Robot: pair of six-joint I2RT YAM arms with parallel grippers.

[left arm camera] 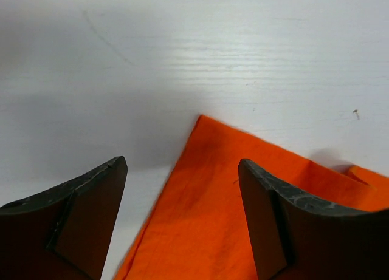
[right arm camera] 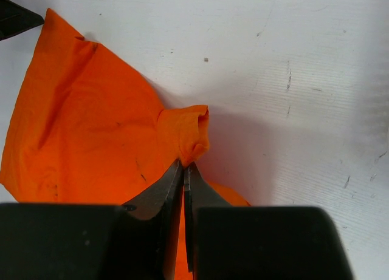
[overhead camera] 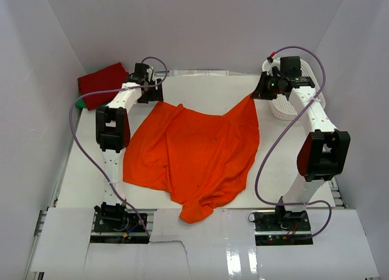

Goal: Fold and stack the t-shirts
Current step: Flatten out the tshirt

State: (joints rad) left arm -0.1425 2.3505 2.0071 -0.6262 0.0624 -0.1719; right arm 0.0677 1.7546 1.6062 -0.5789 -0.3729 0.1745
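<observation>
The orange t-shirt point(overhead camera: 194, 152) lies spread and wrinkled across the middle of the table, one end hanging over the near edge. My right gripper point(overhead camera: 254, 95) is shut on its far right corner point(right arm camera: 188, 137) and holds it well above the table. My left gripper point(overhead camera: 155, 95) is open, its fingers point(left arm camera: 267, 213) straddling the shirt's far left corner point(left arm camera: 206, 189) just above the table. The deep red t-shirt point(overhead camera: 102, 82) lies folded at the far left, on top of the green t-shirt point(overhead camera: 81, 102), of which only an edge shows.
A white mesh basket point(overhead camera: 301, 92) stands at the far right behind the right arm. White walls close in the table point(overhead camera: 200, 85) on the left, right and back. Purple cables loop beside both arms.
</observation>
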